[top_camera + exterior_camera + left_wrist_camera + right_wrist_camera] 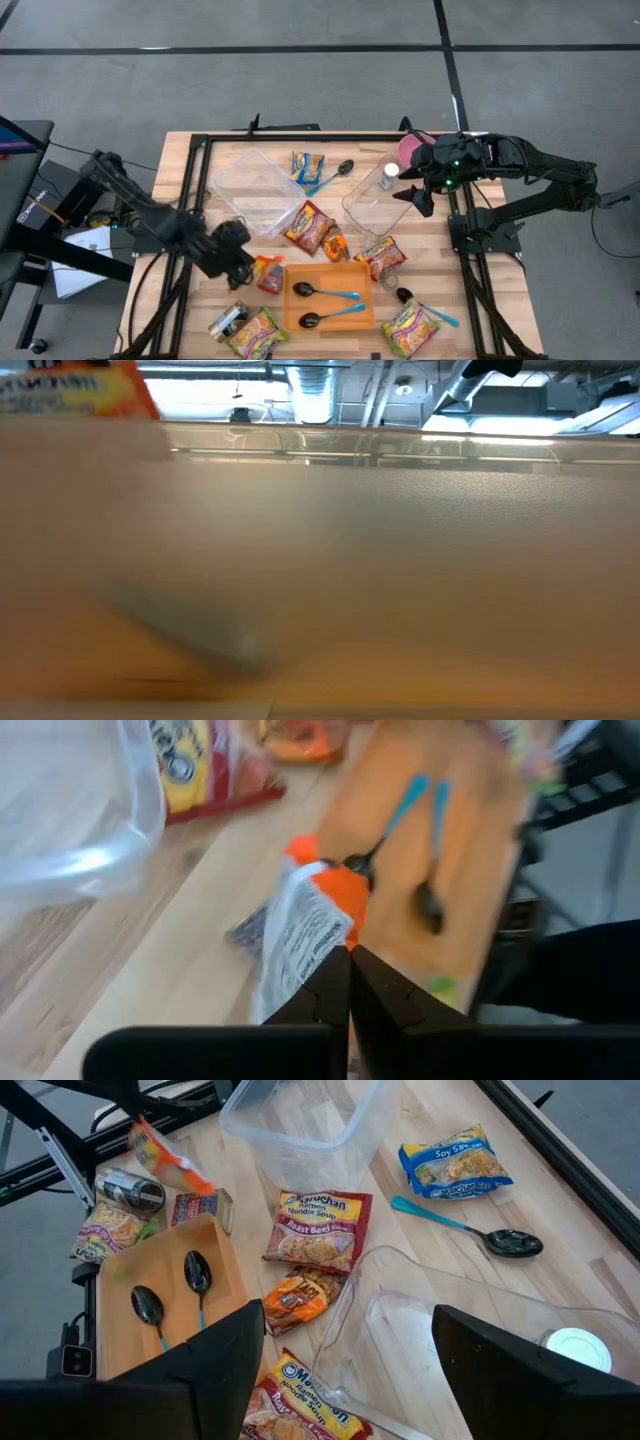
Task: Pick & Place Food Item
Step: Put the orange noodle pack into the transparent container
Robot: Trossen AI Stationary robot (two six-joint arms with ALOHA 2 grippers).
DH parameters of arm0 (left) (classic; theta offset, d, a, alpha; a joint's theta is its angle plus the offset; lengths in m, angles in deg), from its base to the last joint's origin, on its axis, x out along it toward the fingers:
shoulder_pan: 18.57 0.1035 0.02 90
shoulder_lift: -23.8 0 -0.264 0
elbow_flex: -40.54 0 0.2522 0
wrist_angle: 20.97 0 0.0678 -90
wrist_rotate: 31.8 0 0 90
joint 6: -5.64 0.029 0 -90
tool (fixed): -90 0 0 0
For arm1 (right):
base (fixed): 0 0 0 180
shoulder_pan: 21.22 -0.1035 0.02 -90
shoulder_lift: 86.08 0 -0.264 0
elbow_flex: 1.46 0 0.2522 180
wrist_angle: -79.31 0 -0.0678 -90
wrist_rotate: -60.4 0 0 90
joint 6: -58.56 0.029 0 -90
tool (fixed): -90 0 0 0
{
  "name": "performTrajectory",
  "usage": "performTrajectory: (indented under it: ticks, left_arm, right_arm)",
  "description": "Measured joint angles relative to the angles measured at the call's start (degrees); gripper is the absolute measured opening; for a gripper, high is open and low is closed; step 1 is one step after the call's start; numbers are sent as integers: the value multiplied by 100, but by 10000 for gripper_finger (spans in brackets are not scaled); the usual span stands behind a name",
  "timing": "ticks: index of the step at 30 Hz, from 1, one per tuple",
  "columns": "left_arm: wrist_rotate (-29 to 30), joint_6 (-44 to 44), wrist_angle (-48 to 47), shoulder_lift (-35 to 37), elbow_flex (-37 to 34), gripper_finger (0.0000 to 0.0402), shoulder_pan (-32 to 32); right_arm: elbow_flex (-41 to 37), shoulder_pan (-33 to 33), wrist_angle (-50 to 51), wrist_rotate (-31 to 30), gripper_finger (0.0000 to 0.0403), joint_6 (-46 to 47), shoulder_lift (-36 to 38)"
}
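A wooden table (190,175) carries two clear tubs (255,188), an orange tray (330,272) near its front edge, scattered noodle packets (309,227), spoons (330,177) and a can (228,321).

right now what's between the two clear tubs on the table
In the high view, between the left clear tub and the right clear tub lie a blue soy sauce packet and a blue-handled spoon.

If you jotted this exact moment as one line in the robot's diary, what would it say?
left gripper: shut on orange snack packet, beside wooden tray | right gripper: open, over clear container | packet not yet placed
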Motion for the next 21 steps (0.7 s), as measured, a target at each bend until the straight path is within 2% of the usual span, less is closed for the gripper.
performTrajectory:
  ticks: [7, 11, 17, 21]
  left_arm:
    - [48, 469, 552, 1111, 0, 0, 143]
    - [317, 1242, 1304, 1663, -2, 0, 446]
    - [464, 2522, 2239, 2088, -2, 0, 1455]
    - [149, 2830, 2295, 2078, -2, 0, 2384]
  right_arm:
    - [0, 0, -5, 0, 281, 2, 0]
    - [0, 0, -52, -2, 281, 2, 0]
    - [0, 0, -110, -177, 281, 0, -7]
    - [0, 0, -138, -207, 281, 0, -11]
